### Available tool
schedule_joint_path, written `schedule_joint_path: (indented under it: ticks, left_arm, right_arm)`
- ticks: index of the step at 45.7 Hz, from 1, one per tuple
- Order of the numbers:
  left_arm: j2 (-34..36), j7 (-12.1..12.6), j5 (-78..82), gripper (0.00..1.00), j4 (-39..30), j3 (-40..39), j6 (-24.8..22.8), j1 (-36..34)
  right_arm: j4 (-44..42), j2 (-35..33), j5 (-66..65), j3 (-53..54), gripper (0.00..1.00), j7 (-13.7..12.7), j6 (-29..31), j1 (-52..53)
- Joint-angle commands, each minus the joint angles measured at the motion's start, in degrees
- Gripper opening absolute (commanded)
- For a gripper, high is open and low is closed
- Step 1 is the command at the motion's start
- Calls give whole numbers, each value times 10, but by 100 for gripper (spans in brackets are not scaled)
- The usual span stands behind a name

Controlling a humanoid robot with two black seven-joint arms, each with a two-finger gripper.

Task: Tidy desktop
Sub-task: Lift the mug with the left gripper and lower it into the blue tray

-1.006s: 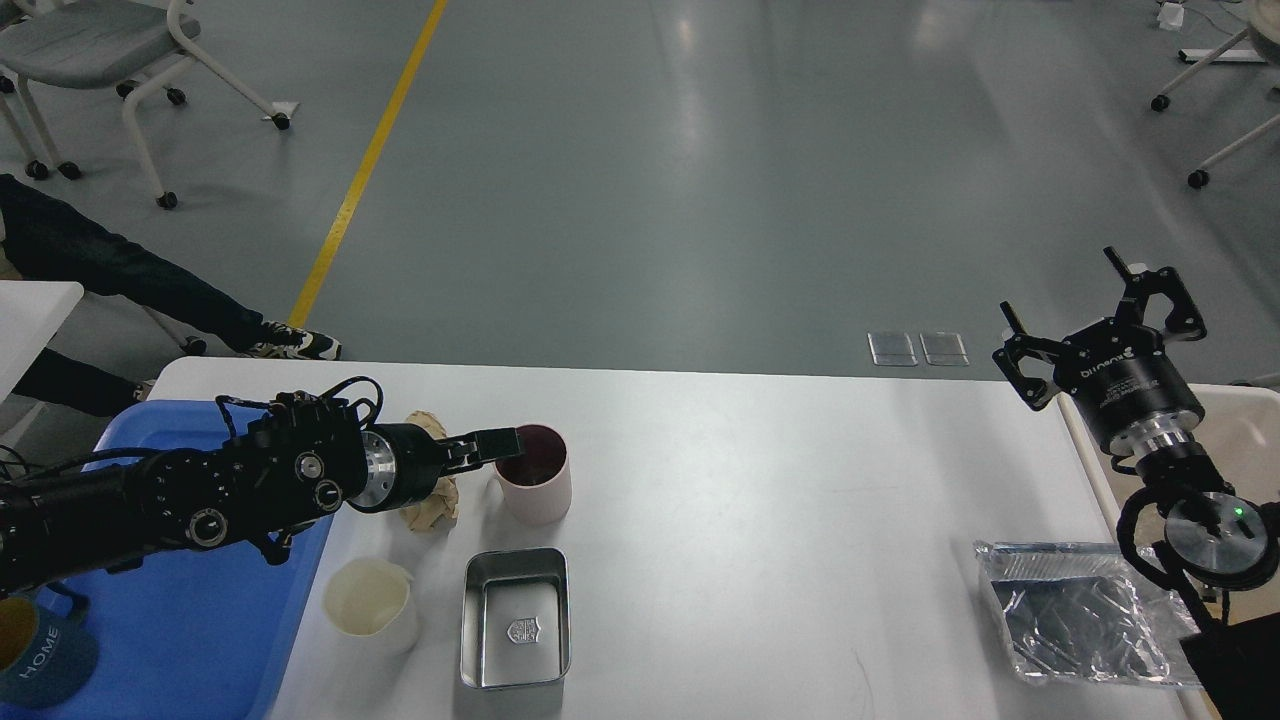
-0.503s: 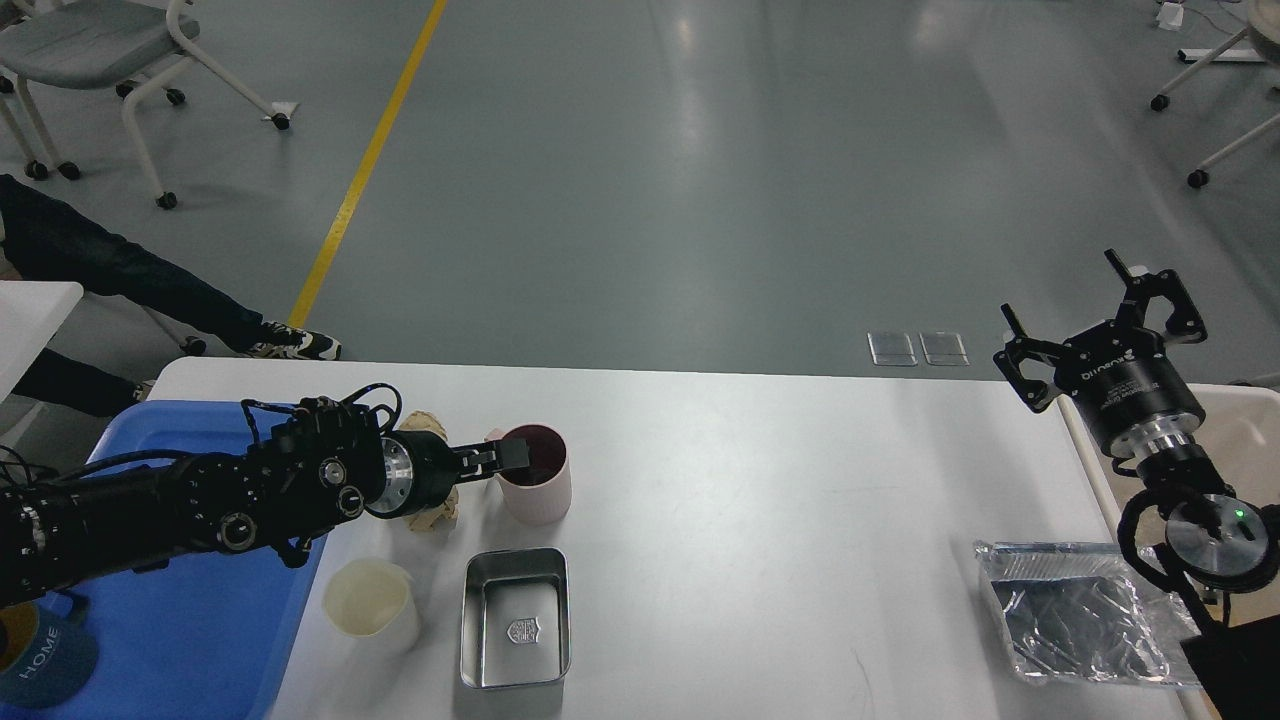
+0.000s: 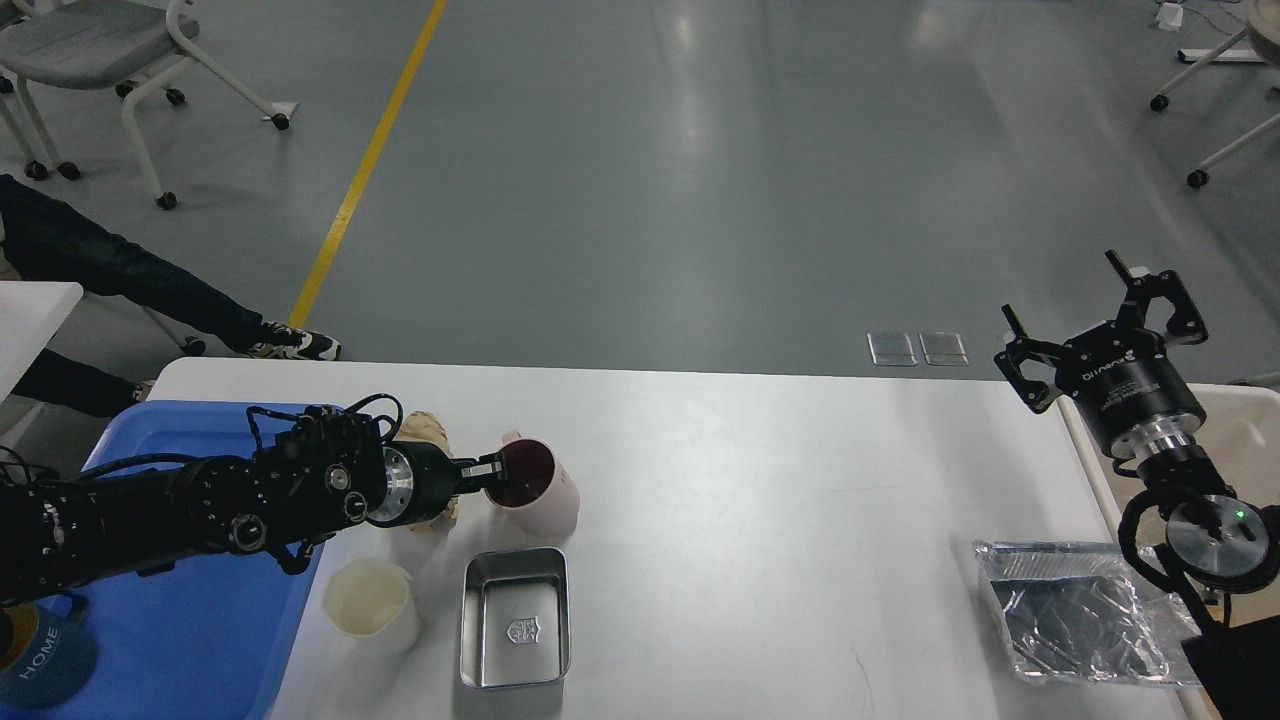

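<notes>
**Mia:** What is the left claw doing?

**Ben:** It is pinched on the rim of the pink cup. The cup leans over, so I think it is being lifted or tipped.

**Mia:** And what is next to it?

**Ben:** A crumpled brown paper sits just behind the arm. Near the cup, closer to us, are a shiny metal box and a cream cup. They stand on the white table.

**Mia:** Where do things go?

**Ben:** My guess is the blue tray on the left side of the table. A blue cup with "HOME" on it is there at the corner. So maybe one thing is put away.

**Mia:** What about the right claw?

**Ben:** It is up in the air at the right edge of the table, fingers spread wide, holding nothing. Below it lies a silver foil tray.

**Mia:** So is the table tidy?

**Ben:** Not yet. I think it is early. The pink cup, paper, box, cream cup and foil tray are all left to clear.
</notes>
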Motion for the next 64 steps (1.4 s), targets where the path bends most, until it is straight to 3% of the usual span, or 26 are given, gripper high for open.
schedule_joint_path:
  ticks: [1, 10, 16, 26, 34, 46, 64]
  left_arm:
    - [0, -1, 0, 0, -1, 15, 1, -6]
    - [2, -2, -6, 0, -3, 13, 2, -16]
    - [11, -5, -29, 0, -17, 16, 0, -60]
    - [71, 1, -36, 0, -96, 22, 2, -132]
    - [171, 0, -35, 0, -169, 37, 4, -161]
    - [396, -4, -6, 0, -284, 65, -7, -205]
    - [594, -7, 101, 0, -325, 67, -61, -200]
  right_arm:
    - [0, 0, 0, 0, 100, 1, 0, 0]
    - [0, 0, 0, 0, 100, 1, 0, 0]
    - [0, 0, 0, 1, 100, 1, -1, 0]
    - [1, 0, 0, 2, 100, 0, -1, 0]
    - [1, 0, 0, 2, 100, 1, -1, 0]
    - [1, 2, -1, 0, 100, 1, -1, 0]
    - [2, 5, -1, -3, 100, 0, -2, 1]
